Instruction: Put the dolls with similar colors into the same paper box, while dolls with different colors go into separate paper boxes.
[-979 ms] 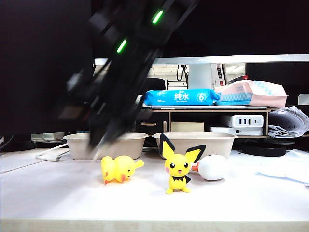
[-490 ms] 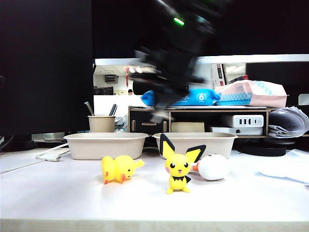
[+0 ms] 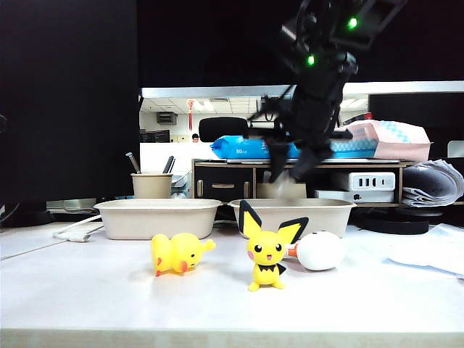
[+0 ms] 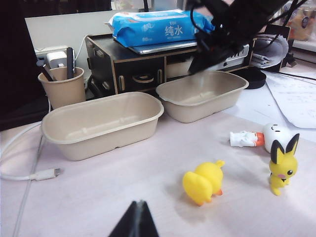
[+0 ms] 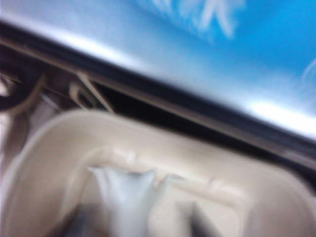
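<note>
Nearest the table's (image 3: 87, 304) front edge stands the yellow mouse doll (image 3: 268, 250), the yellow duck doll (image 3: 177, 253) lying to its left. Behind them, the round white doll (image 3: 319, 250) lies on its side. Further back, two paper boxes sit side by side: the left box (image 3: 158, 217) and the right box (image 3: 293, 212). The right gripper (image 3: 290, 170) hovers over the right box, jaws parted, something pale and blurred between them. Only the left gripper's (image 4: 136, 222) dark tip shows; it is shut on nothing.

Dolls (image 3: 268, 255) before boxes (image 3: 158, 217); right claw (image 3: 291, 168) above.
</note>
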Robot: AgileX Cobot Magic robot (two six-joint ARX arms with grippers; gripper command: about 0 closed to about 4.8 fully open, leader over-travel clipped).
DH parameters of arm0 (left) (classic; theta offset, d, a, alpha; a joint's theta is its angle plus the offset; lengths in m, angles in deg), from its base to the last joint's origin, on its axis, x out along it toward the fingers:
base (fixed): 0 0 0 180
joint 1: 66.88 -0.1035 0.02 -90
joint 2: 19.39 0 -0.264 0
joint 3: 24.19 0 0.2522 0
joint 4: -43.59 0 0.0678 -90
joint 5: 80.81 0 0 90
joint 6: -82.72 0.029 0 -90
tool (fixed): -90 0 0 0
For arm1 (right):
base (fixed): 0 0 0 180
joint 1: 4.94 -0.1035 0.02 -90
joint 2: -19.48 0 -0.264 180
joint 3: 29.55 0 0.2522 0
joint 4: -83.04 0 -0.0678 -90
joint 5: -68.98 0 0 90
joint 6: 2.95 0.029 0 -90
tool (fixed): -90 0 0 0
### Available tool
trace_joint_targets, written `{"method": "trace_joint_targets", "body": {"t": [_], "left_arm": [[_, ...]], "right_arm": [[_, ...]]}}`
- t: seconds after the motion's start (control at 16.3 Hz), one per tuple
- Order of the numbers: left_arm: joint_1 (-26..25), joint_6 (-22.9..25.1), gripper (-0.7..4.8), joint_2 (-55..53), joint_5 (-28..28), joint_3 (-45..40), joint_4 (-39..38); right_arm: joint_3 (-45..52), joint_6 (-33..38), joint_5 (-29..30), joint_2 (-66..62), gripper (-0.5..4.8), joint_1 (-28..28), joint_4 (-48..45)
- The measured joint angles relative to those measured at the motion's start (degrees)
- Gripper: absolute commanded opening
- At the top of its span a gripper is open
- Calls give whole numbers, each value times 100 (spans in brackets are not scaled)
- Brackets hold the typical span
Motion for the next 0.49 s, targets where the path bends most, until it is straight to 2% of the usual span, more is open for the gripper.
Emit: {"method": "trace_joint_targets", "body": {"t": [0.18, 0.24, 0.31, 0.43, 0.49], "left_arm": [[0, 0, -5, -26, 0, 0, 4], [0, 0, -5, -490, 0, 2, 63], [0, 0, -5, -898, 0, 0, 66], [0, 0, -5, -1502, 0, 0, -9], [0, 0, -5, -1650, 0, 0, -59]], "right_arm": [[0, 39, 146, 24, 234, -35, 11], [2, 264, 780, 203, 235, -31, 238], [-2, 308, 1143, 348, 234, -63, 393], [-20, 175, 1517, 555, 235, -374, 887], [-15, -118, 1740, 544, 236, -693, 1368]]}}
